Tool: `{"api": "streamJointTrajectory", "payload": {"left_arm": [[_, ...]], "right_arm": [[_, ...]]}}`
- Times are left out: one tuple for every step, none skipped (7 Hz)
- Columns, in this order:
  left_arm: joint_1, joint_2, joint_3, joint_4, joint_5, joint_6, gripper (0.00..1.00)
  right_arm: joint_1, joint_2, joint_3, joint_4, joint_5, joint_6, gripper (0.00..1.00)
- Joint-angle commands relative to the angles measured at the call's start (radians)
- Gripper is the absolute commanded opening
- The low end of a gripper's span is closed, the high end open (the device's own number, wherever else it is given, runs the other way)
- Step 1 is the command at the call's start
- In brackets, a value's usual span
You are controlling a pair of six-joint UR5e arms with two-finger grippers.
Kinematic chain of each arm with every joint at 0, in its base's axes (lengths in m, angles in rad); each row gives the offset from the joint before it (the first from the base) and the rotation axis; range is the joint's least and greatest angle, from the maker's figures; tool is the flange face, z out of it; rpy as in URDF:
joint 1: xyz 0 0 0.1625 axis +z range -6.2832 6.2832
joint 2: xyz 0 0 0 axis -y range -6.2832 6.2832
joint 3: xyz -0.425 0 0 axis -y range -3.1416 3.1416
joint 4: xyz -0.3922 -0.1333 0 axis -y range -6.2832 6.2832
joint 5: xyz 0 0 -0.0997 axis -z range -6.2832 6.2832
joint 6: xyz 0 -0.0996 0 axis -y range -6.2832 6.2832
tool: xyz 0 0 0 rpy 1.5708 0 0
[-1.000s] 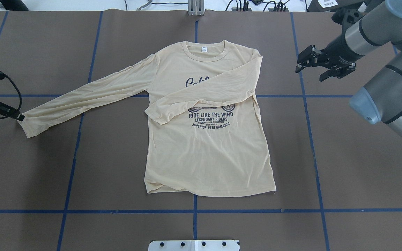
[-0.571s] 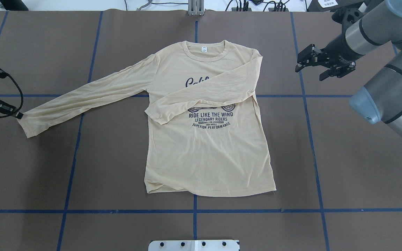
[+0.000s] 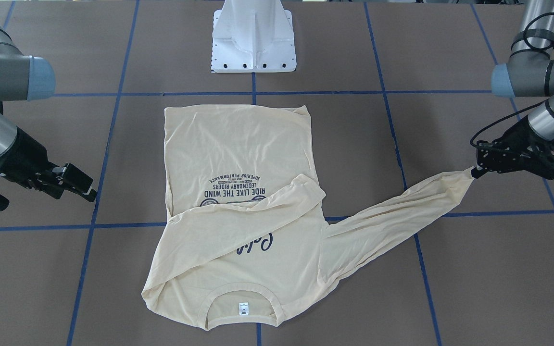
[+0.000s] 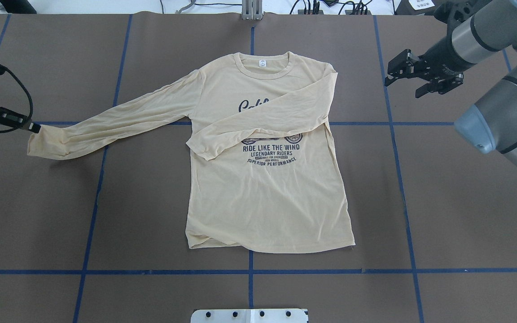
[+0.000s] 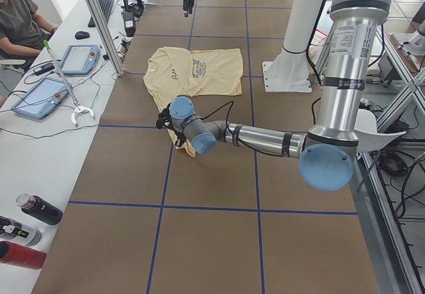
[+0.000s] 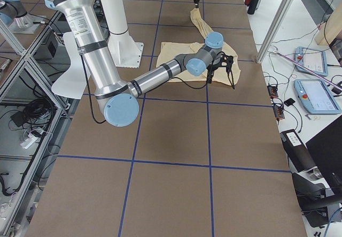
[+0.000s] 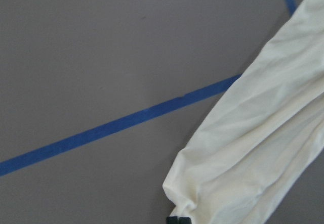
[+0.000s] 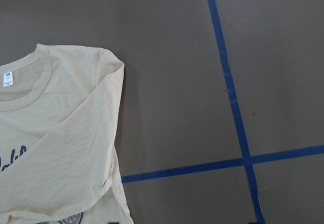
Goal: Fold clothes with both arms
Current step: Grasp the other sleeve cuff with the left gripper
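Taped brown table [image 4: 151, 202]; L end effector [image 4: 34, 128] tight on T-shirt [image 4: 267, 202] sleeve, R end effector [image 4: 403, 84] agape.

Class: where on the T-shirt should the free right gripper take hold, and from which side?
Likely the shoulder fold of the T-shirt, approached from the robot's right. The open right gripper hovers outside it, and the sleeve folded across the chest leaves a flat doubled edge facing that way.
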Motion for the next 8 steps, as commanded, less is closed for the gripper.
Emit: {"api": "streamJointTrajectory", "payload": {"left_arm": [[0.006, -0.103, -0.088, 0.010, 0.038, -0.336, 0.00], [0.038, -0.205, -0.085, 0.075, 0.040, -0.409, 0.00], [0.079, -0.343, -0.086, 0.211, 0.070, -0.513, 0.00], [0.142, -0.431, -0.075, 0.269, 0.120, -0.606, 0.00], [0.177, -0.477, -0.066, 0.266, 0.145, -0.668, 0.00], [0.210, -0.545, -0.034, 0.266, 0.176, -0.737, 0.00], [0.262, -0.641, 0.040, 0.263, 0.251, -0.798, 0.00], [0.300, -0.721, 0.103, 0.260, 0.317, -0.811, 0.00]], "right_arm": [[0.059, -0.043, -0.004, -0.001, 0.006, -0.075, 0.99], [0.087, -0.060, -0.013, -0.014, 0.006, -0.176, 1.00], [0.105, -0.077, -0.022, -0.014, 0.006, -0.235, 0.99], [0.107, -0.087, -0.028, -0.009, 0.004, -0.240, 1.00], [0.110, -0.092, -0.037, -0.006, 0.004, -0.248, 1.00], [0.119, -0.101, -0.049, -0.003, 0.004, -0.272, 1.00], [0.130, -0.106, -0.065, -0.003, 0.004, -0.307, 0.99], [0.133, -0.115, -0.074, 0.000, 0.001, -0.315, 0.99]]}}
